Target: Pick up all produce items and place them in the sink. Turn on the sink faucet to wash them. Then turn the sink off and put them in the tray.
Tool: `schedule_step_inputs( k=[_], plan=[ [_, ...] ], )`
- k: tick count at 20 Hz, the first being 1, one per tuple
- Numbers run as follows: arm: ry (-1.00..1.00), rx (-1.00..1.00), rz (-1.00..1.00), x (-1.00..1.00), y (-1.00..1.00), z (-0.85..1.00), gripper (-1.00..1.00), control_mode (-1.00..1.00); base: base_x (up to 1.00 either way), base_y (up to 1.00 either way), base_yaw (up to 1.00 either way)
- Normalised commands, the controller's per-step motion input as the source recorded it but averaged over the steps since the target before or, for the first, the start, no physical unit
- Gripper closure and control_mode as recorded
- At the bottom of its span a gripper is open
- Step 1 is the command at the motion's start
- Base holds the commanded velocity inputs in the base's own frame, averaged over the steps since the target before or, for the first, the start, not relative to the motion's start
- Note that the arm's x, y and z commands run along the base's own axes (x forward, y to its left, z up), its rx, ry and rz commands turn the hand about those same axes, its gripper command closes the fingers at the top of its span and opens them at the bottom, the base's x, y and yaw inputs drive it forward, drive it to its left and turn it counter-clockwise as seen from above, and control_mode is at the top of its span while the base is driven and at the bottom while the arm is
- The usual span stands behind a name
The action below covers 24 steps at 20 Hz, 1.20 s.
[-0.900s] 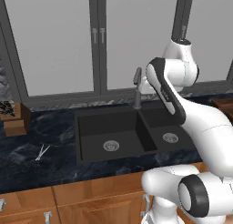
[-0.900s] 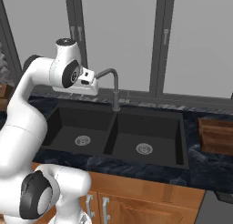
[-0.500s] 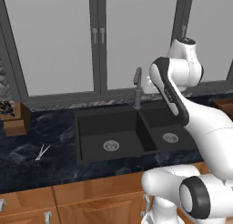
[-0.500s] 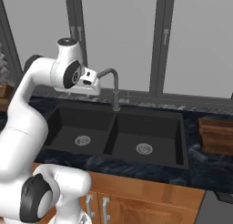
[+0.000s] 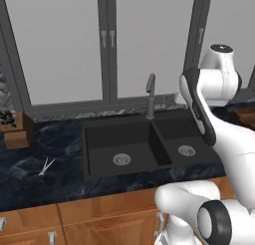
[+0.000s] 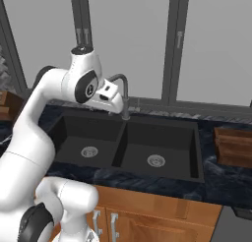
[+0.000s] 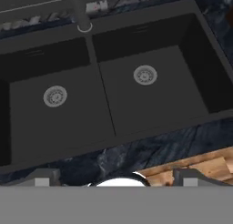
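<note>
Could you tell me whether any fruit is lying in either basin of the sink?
No, in the hand view both basins of the sink hold nothing but their round silver drains.

Matte black sink [image 5: 129, 139] with round silver drains [image 7: 55, 96]; dark grey faucet [image 5: 150, 94]. Dark blue-black marbled counter [image 5: 55, 174], pale veins. Warm orange-brown cabinet fronts [image 5: 99, 214]. Reddish-brown tray [image 6: 235, 146] at 3 o'clock. Silver scissors [image 5: 46, 167].

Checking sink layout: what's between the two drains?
In the hand view, only the black divider wall separates the left drain from the right drain; both basin floors look bare.
</note>
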Motion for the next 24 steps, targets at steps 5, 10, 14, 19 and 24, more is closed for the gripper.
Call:
schedule_step_inputs(
  k=[5,10,14,19,24],
  plan=[
    [0.21,0.0,-0.58,-0.11,-0.71,0.0,-1.0,-1.0,0.0,0.0,0.0],
    [0.13,0.0,-0.47,-0.03,-0.67,0.0,-1.0,-1.0,0.0,0.0,0.0],
    [0.06,0.0,-0.34,0.0,-0.6,0.0,-1.0,-1.0,0.0,0.0,0.0],
    [0.03,0.0,-0.3,0.0,-0.35,0.0,-1.0,-1.0,0.0,0.0,0.0],
    [0.06,0.0,-0.27,0.0,-0.23,0.0,-1.0,-1.0,0.0,0.0,0.0]
  ],
)
